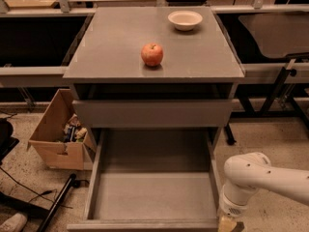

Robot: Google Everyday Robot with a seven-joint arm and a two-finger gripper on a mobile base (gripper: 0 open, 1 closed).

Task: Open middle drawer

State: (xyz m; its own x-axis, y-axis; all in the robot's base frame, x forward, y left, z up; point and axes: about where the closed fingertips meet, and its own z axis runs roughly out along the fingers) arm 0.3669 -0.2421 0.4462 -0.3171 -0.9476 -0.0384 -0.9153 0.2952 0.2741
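Note:
The grey cabinet [154, 47] has its middle drawer [154, 197] pulled far out toward me, showing a plain grey box interior with nothing in it. Above it, the taller front of the top drawer [153, 113] stands only slightly forward. The lowest drawer is hidden under the open one. My white arm [251, 178] comes in from the right. The gripper [227, 224] hangs at the drawer's front right corner, cut off by the bottom edge of the view.
A red apple [152, 54] and a white bowl [185, 19] sit on the cabinet top. A cardboard box [58, 134] with clutter stands on the floor to the left. Black cables and a stand leg [53, 207] lie at lower left. Table legs [275, 91] stand at right.

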